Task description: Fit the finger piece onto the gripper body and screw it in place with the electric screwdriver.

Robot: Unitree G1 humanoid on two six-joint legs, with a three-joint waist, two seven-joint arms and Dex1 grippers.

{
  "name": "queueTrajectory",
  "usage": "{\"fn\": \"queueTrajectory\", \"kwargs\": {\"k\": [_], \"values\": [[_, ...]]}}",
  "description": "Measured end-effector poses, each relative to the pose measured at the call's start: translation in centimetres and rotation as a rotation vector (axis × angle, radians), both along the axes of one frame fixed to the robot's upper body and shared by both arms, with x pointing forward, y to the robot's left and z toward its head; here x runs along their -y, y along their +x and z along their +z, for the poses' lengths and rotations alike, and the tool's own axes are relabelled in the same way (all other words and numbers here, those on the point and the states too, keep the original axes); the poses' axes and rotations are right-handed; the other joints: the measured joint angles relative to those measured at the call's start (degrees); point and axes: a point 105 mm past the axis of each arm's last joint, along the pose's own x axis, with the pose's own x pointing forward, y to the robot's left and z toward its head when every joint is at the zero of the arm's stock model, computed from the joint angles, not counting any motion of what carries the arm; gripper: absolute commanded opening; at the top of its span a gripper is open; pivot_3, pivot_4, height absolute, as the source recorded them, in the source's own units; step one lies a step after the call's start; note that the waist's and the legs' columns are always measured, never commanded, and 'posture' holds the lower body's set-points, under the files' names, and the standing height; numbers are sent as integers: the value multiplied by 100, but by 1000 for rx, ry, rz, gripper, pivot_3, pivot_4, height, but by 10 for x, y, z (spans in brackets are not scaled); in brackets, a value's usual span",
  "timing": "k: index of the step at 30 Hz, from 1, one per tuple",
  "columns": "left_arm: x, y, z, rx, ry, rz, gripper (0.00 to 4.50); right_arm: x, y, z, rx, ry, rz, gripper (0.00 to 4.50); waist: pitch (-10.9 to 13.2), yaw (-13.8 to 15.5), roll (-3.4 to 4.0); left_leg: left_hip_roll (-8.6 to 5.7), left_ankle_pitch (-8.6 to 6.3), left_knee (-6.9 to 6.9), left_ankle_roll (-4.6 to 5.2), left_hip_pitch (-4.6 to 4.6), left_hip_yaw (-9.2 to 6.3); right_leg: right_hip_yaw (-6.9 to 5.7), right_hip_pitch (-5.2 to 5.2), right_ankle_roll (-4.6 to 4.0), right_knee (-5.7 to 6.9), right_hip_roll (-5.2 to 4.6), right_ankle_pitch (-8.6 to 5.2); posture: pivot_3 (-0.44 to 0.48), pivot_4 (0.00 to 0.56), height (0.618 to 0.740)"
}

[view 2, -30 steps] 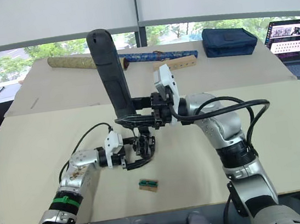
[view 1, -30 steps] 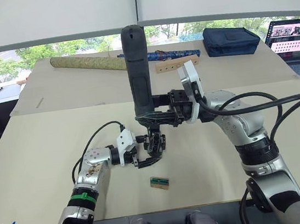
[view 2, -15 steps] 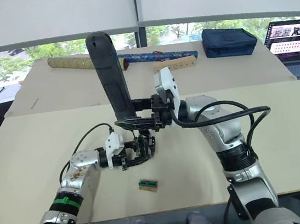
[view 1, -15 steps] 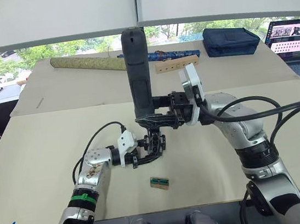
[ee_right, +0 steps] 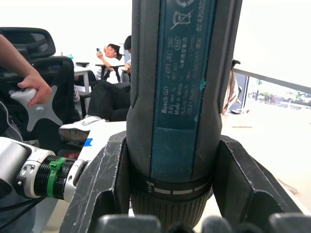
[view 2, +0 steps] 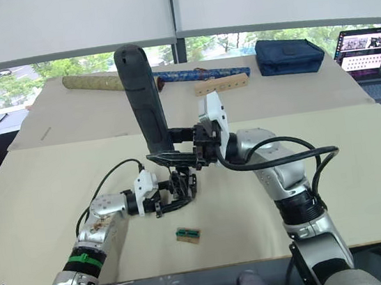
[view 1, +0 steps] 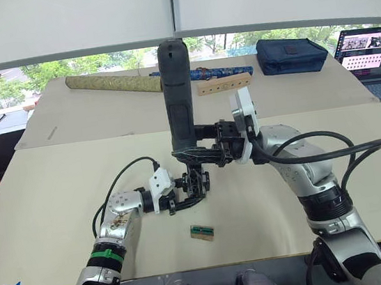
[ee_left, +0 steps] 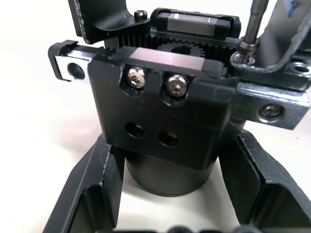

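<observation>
The gripper body (view 1: 194, 183) sat mid-counter (view 1: 43, 197), clamped in the left gripper (view 1: 181, 198) at its left. Directly above it the electric screwdriver (view 1: 176, 95) stood upright, bit down onto the body, grasped by the right gripper (view 1: 202, 153) from the right.

I see the gripper body (view 1: 194, 184) on the near surface (view 1: 51, 203), between my left hand's (view 1: 184, 201) fingers. The screwdriver (view 1: 176, 95) stands upright directly above it in my right hand (view 1: 202, 151). A small block (view 1: 202, 231) lies nearer me. A bag (view 1: 291, 54) and laptop (view 1: 370, 55) sit far right.
</observation>
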Motion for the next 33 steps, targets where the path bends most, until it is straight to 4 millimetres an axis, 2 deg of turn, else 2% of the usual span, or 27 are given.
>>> {"fn": "queueTrajectory", "kwargs": {"k": [24,33], "values": [[-2,1,-3,-5,6,13,2306,-5,-2,-5,4,-33,4,1921,-68,-12,-2,1,-9,-4,15,8,1,2,4,-1,-3,-6,0,0,150,740],[-2,0,-3,-8,-3,18,2306,-1,-1,3,-13,-10,20,1921,-68,-12,-1,1,-10,-5,16,0,0,1,-5,-1,-4,-7,0,0,150,740]]}}
